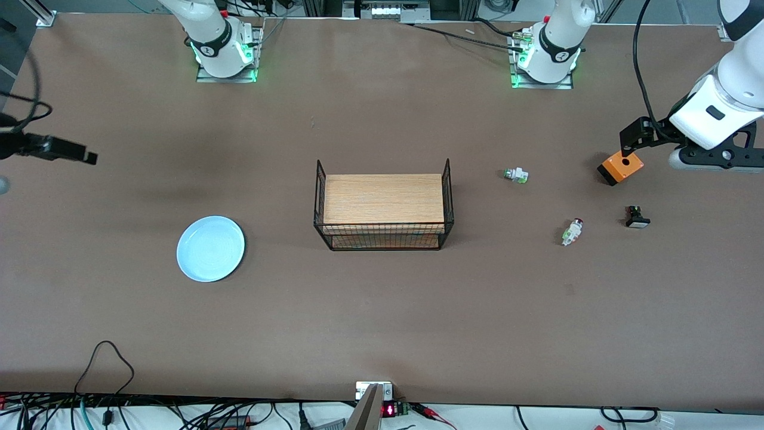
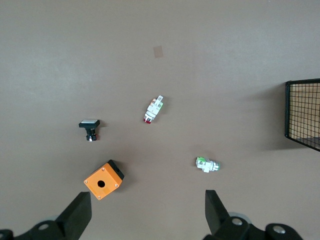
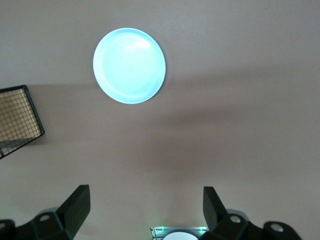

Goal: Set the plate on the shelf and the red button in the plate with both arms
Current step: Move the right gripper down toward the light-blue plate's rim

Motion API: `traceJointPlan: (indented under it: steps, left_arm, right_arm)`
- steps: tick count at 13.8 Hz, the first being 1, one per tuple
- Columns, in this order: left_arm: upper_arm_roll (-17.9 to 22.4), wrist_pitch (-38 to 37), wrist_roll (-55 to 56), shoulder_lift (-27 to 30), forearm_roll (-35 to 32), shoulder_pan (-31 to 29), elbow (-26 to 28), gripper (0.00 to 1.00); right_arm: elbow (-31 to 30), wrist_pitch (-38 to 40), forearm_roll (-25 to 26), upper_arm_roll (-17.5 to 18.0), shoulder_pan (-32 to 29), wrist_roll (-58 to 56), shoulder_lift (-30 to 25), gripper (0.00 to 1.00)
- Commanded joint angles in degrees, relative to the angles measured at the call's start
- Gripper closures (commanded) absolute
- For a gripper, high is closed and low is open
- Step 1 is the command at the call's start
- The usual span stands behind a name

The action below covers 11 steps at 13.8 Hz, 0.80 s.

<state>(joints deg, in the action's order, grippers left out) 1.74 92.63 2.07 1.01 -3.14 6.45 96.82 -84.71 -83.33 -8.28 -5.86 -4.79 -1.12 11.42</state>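
Note:
The pale-blue plate (image 1: 210, 248) lies flat on the table toward the right arm's end; it also shows in the right wrist view (image 3: 129, 65). The red button (image 1: 572, 231) lies on its side toward the left arm's end, and shows in the left wrist view (image 2: 154, 109). My left gripper (image 1: 627, 144) is open and empty, up in the air over the orange box (image 1: 621, 168); its fingers (image 2: 80, 214) stand wide apart. My right gripper (image 1: 88, 157) is open and empty, high over bare table at the right arm's end; its fingers (image 3: 76, 206) stand wide apart.
A black wire rack (image 1: 383, 206) with a wooden shelf stands mid-table. A white part with a green tip (image 1: 515, 175), the orange box (image 2: 103, 179) and a black-and-white square-capped button (image 1: 637, 217) lie around the red button. Cables run along the table's near edge.

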Motion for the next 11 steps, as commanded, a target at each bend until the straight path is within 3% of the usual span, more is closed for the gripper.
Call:
traceJointPlan:
  steps: [1,4,7,11]
  left_arm:
    - [0.1,-1.3,-1.3,-0.2,0.8,-0.2,-1.3,0.00]
    - [0.1,-1.3,-1.3,-0.2,0.8,-0.2,-1.3,0.00]
    - [0.1,-1.3,-1.3,-0.2,0.8,-0.2,-1.3,0.00]
    - [0.1,-1.3,-1.3,-0.2,0.8,-0.2,-1.3,0.00]
  right_arm:
    - [2.9,0.4,-1.0,0.7,0.0,0.2,2.3,0.00]
    - [2.8,0.1,-1.0,0.9,0.7,0.9,3.9,0.00]
    - [2.9,-4.8,1.8,1.0,2.8,0.9,9.5,0.00]
    - [2.9,-10.5,1.8,1.0,3.1,1.0,15.5,0.00]
